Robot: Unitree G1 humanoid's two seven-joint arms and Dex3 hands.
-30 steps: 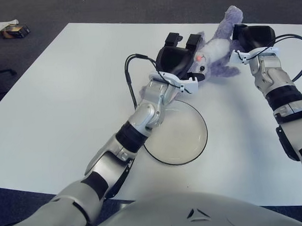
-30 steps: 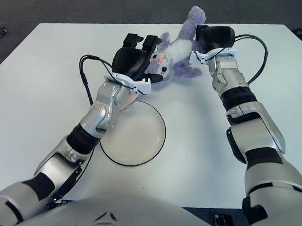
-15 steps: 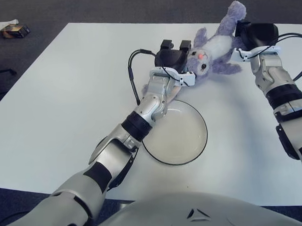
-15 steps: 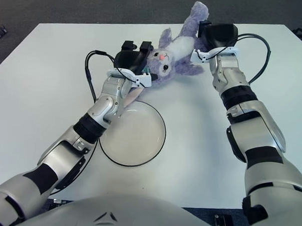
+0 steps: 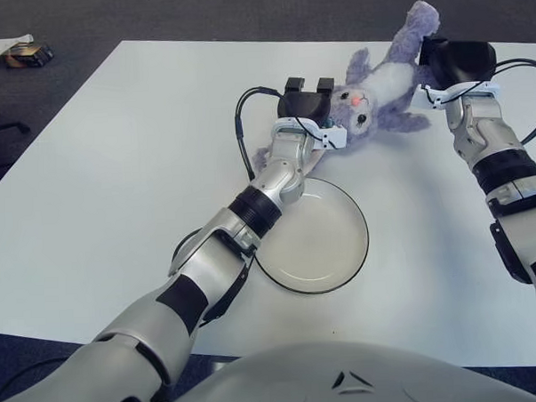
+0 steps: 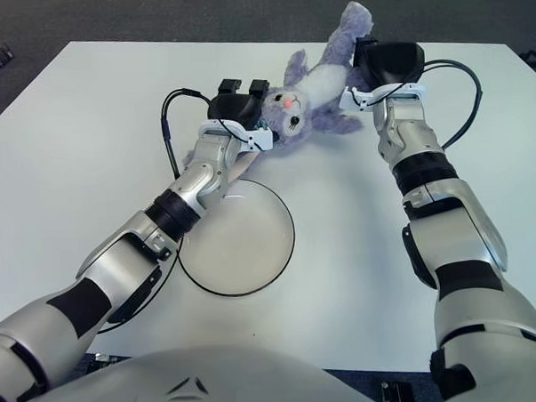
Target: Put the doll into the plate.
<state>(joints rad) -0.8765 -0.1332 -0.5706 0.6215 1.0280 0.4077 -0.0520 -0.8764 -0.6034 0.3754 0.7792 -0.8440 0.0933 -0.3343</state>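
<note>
Clearly the doll (image 5: 379,85) hangs above the table (image 5: 115,172) beyond the plate (image 5: 314,239), its long axis running from the head by the left hand (image 5: 307,106) up to the legs at the right hand (image 5: 453,64), which holds it up; whether the left hand's fingers also grip it cannot be told.

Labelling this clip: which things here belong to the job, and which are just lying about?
Job:
doll, above the table beyond the plate
plate
left hand, at its head
right hand, at its body

Lying about:
small box and white scrap on the floor
</note>
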